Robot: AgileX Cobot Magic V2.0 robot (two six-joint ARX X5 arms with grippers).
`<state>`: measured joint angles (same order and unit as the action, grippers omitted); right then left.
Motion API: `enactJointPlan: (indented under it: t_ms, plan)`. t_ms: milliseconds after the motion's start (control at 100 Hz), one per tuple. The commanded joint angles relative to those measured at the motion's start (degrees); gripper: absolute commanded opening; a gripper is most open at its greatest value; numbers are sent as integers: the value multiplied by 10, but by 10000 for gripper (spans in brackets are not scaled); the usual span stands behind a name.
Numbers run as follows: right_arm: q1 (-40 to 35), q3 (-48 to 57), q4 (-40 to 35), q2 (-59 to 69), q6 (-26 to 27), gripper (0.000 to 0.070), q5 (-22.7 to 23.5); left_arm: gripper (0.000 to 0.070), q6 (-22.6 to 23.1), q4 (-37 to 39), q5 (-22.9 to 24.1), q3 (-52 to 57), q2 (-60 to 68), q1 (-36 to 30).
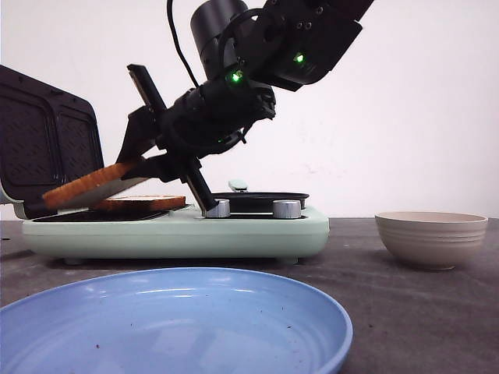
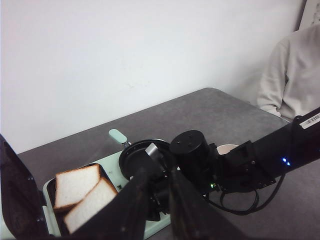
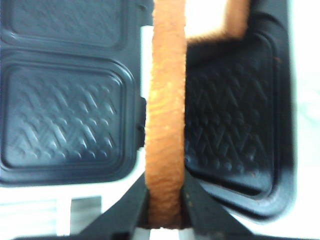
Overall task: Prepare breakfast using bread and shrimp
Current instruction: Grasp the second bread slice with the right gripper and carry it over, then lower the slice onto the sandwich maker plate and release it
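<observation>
Holding a thick square slice of white bread with a golden-brown crust (image 1: 87,184) by its edge, the right gripper (image 1: 139,166) tilts it down over the mint-green sandwich maker (image 1: 179,230). The slice slopes toward the open black lid (image 1: 43,140). A second slice of bread (image 1: 140,203) lies flat on the plate, just under it. The jaws are pinched tight on the crust. The left gripper (image 2: 159,205) hangs near, jaws a little apart, holding nothing.
</observation>
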<state>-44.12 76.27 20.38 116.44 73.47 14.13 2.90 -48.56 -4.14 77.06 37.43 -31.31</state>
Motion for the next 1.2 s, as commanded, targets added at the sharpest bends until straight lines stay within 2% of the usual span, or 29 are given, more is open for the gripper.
enactJointPlan:
  t_ms: [0,930,1190]
  plan:
    - [-5,13,6,11,12,0,-10,3,7,6,3,6,3,-6]
    - [-12,14,10,12,61,0,-21,3,5,6,14,6,3,-19]
    - [-10,17,11,21,84,0,30,3,-3,6,14,6,3,-19]
